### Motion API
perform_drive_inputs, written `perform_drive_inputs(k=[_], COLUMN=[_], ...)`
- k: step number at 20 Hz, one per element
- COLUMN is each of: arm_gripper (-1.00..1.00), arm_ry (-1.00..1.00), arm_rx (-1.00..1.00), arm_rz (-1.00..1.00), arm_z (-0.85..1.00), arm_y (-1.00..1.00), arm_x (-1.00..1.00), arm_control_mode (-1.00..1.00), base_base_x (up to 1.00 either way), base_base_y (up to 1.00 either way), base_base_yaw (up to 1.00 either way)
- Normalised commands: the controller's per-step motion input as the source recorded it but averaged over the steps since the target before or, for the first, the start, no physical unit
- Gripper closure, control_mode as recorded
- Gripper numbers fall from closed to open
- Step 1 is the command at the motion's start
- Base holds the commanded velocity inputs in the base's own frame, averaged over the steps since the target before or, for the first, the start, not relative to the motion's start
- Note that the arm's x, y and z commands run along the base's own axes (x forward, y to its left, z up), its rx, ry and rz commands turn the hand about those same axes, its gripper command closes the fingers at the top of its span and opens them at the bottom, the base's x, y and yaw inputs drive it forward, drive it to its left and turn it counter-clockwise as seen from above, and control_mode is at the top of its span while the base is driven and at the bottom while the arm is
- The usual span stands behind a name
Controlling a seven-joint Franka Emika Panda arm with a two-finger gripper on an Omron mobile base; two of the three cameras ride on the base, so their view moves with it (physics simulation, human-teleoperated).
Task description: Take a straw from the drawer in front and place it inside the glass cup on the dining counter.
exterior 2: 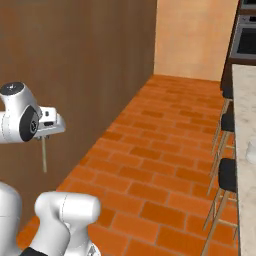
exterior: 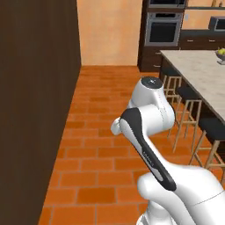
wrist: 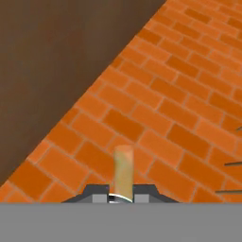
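Here the pincer [exterior 2: 44,136] pinches the straw [exterior 2: 44,155] hanging upright above brick floor [exterior 2: 165,165]; arm lettering seems too blurred to read.

The setting was a domestic kitchen. A built-in oven [exterior: 163,28] stood in dark cabinetry at the upper right of the left base view. A marble-topped dining counter [exterior: 200,72] with dark-seated stools [exterior: 192,94] ran along the right. Orange brick flooring [exterior: 103,145] covered the centre.

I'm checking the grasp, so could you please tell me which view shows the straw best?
The right base view: the straw hangs full-length below the shut pincer against the dark cabinet wall. The hand view shows it end-on, foreshortened.
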Motion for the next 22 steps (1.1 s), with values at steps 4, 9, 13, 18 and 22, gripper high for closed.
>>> perform_drive_inputs(k=[4,9,13,18,22], arm_gripper=[1.00,1.00,1.00,1.00,1.00], arm_ry=[0.00,0.00,0.00,0.00,0.00], arm_rx=[0.00,0.00,0.00,0.00,0.00], arm_rz=[0.00,0.00,0.00,0.00,0.00], arm_z=[0.00,0.00,0.00,0.00,0.00], arm_y=[0.00,0.00,0.00,0.00,0.00], arm_x=[0.00,0.00,0.00,0.00,0.00], arm_control_mode=[1.00,1.00,1.00,1.00,1.00], base_base_x=[0.68,0.68,0.65,0.63,0.64], base_base_y=[0.34,0.32,0.29,0.34,0.39], base_base_yaw=[-0.57,-0.57,-0.59,-0.60,-0.59])
